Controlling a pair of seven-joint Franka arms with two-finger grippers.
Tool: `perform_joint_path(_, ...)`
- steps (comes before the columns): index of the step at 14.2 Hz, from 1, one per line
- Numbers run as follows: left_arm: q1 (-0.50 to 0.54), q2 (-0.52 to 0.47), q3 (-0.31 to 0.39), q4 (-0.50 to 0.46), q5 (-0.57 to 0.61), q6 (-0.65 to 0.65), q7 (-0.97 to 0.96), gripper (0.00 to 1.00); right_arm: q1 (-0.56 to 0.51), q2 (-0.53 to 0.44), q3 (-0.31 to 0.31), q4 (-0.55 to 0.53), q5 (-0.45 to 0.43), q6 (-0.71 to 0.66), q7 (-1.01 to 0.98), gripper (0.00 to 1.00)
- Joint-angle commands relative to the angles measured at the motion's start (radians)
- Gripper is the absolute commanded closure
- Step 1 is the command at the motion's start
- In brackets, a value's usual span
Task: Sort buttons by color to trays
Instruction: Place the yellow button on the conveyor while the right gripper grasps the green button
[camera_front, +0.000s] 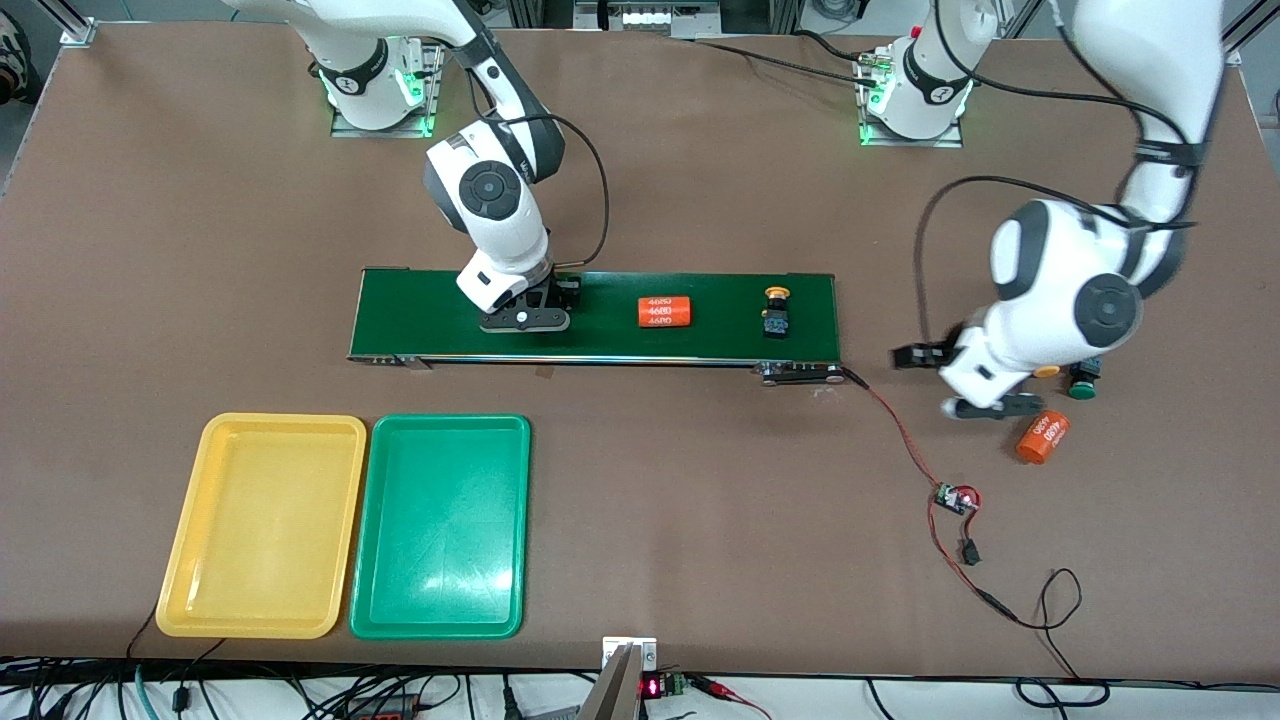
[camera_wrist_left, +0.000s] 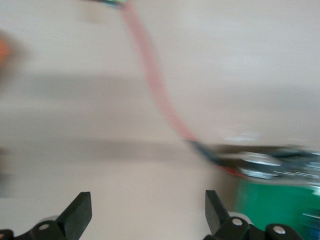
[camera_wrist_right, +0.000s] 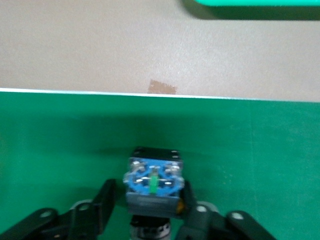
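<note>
Blue and black, the push-button switch (camera_wrist_right: 152, 182) sits between your right gripper's (camera_wrist_right: 150, 212) fingers (camera_wrist_right: 102, 202), lying on the dark-green conveyor belt (camera_front: 600, 345) with its contact end toward the wrist camera; the jaws are still closing around its body. Its cap is hidden under the gripper, so you cannot call the colour yet. Check the cap once it clears the belt, then lift straight up so the body does not twist out of the pads.

Both trays lie off the belt, on the camera side of this gripper: the green tray (camera_front: 440, 525) closer to it, the yellow tray (camera_front: 262, 525) just beside that. Both are bare.

Along the belt from your right gripper lie an orange cylinder (camera_front: 665, 312) and a yellow-capped button (camera_front: 776, 310). Your left gripper (camera_wrist_left: 145, 212) hangs over bare table past the belt's end, jaws spread and holding nothing; a green-capped button (camera_front: 1082, 385) and a second orange cylinder (camera_front: 1043, 438) lie close by it.
</note>
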Motion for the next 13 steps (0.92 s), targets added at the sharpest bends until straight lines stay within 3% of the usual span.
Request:
perform_joint_path(1,0.039,0.009,-0.001,0.0,0.131,0.012,0.031,0.0,-0.011,-0.038,-0.009,0.013,-0.003,-0.037,-0.027,1.0)
perform_joint_path(3,0.059,0.035,-0.001,0.022,0.142,0.036,0.17,0.0,-0.044,-0.07,-0.017,0.08,-0.003,-0.158,-0.033,1.0)
perform_joint_path(5,0.083,0.066,0.0,0.03,0.135,0.102,0.383,0.0,-0.1,-0.079,-0.017,0.215,-0.004,-0.296,-0.073,1.0)
perform_joint_path(8,0.134,0.145,0.002,0.098,0.138,0.144,0.623,0.0,-0.155,-0.058,-0.026,0.362,-0.017,-0.338,-0.093,1.0)
perform_joint_path(10,0.17,0.222,0.002,0.192,0.124,0.144,0.813,0.0,-0.212,0.015,-0.034,0.448,-0.066,-0.333,-0.157,0.99)
perform_joint_path(13,0.191,0.242,0.002,0.23,0.128,0.142,0.872,0.0,-0.298,0.152,-0.032,0.612,-0.057,-0.321,-0.278,0.99)
